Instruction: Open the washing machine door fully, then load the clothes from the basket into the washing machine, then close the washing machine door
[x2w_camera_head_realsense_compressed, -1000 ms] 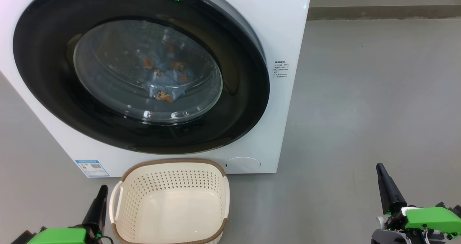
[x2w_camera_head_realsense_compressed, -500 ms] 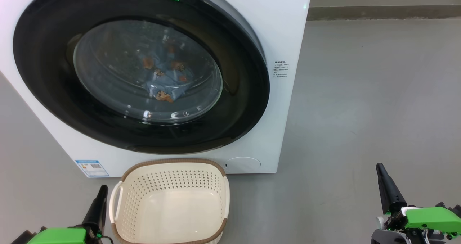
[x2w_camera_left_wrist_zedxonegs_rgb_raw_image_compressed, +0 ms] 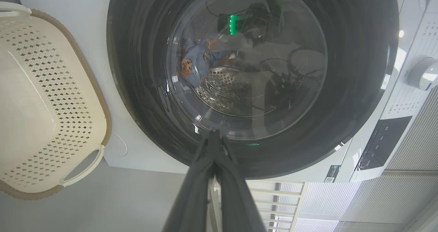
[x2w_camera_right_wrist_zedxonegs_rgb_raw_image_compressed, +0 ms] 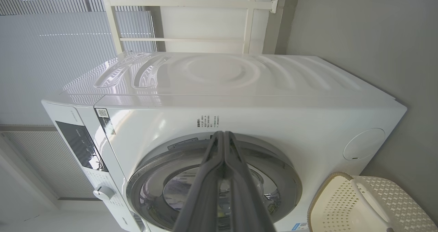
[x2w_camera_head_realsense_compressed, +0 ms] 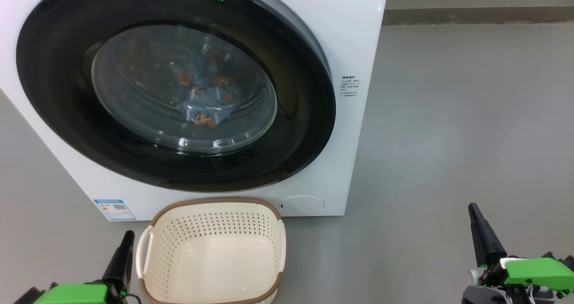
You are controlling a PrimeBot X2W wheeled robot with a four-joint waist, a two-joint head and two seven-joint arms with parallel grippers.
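The washing machine door [x2w_camera_head_realsense_compressed: 134, 113] is closed — clothes [x2w_camera_head_realsense_compressed: 204, 104] behind its glass.

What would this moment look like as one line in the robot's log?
washing machine door: closed | clothes: behind glass | basket: empty | left fingers: shut, holding nothing | right fingers: shut, holding nothing

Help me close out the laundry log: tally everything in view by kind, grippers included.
Washing machine: 1, with the washing machine door shut
Basket: 1, empty
Clothes: 1 blue bundle seen behind the door glass; more cannot be told
Grippers: 2, left gripper and right gripper, fingers together
Total: 5
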